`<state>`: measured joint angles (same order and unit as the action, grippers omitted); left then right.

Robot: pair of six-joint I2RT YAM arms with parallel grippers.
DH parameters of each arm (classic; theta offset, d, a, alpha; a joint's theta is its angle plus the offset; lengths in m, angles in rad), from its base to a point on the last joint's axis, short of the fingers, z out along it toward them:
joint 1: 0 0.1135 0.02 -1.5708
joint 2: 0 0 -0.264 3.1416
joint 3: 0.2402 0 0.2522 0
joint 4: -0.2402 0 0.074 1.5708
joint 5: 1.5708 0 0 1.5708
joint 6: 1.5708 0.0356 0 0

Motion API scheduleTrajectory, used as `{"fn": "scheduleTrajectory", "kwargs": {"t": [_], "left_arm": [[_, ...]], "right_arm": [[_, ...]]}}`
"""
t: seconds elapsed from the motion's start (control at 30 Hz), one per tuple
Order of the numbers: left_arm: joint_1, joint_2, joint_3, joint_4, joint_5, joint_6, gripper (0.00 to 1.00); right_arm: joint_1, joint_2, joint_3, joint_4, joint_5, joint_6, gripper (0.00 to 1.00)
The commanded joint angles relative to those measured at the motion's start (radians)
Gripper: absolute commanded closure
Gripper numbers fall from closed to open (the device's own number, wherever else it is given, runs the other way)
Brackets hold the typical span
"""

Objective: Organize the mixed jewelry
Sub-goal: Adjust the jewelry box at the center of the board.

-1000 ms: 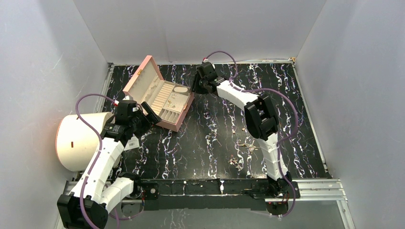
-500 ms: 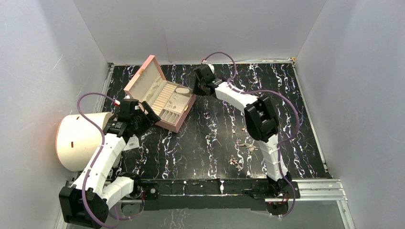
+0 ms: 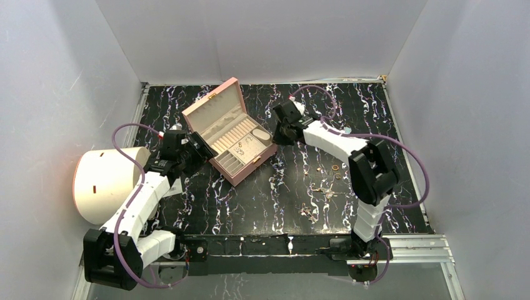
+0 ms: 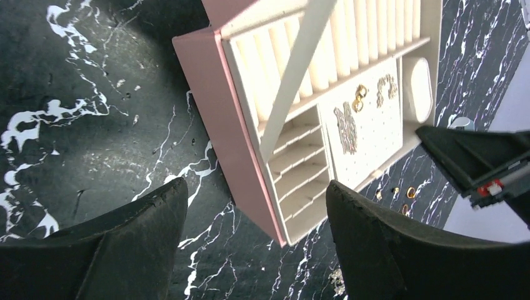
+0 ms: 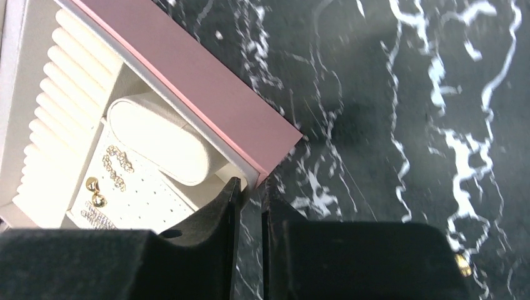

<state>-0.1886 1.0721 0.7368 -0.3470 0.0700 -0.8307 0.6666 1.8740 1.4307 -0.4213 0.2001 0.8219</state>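
jewelry point(image 3: 328, 194) lies loose on the black marbled bench point(image 3: 281, 187), scattered at about 4 o'clock from the open pink box point(image 3: 255, 166). some already sits on the box's pale panel point(image 4: 375, 144). each bit looks featherlight, hard and slippery. rings should pinch best across the band. chains look limp and prone to snag, so take them where they bunch. right gripper point(image 5: 249, 206) is closed narrow on the box's corner wall at its 3 o'clock. left gripper point(image 4: 256, 186) hangs wide apart at the box's 8 o'clock, holding nothing.
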Motion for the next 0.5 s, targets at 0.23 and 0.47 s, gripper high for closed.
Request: {"fn": "scheduleTrajectory", "kwargs": {"t": [0.23,0.47], "left_arm": [[-0.014,0.139,0.009,0.161,0.024,0.062,0.21],[-0.015,0.253,0.067,0.211,0.049,0.098,0.22]], "right_arm": [[-0.005,-0.158,-0.195,-0.059,-0.146,0.040,0.75],[-0.005,-0.187,-0.266,0.033,-0.254,0.055,0.76]]}}
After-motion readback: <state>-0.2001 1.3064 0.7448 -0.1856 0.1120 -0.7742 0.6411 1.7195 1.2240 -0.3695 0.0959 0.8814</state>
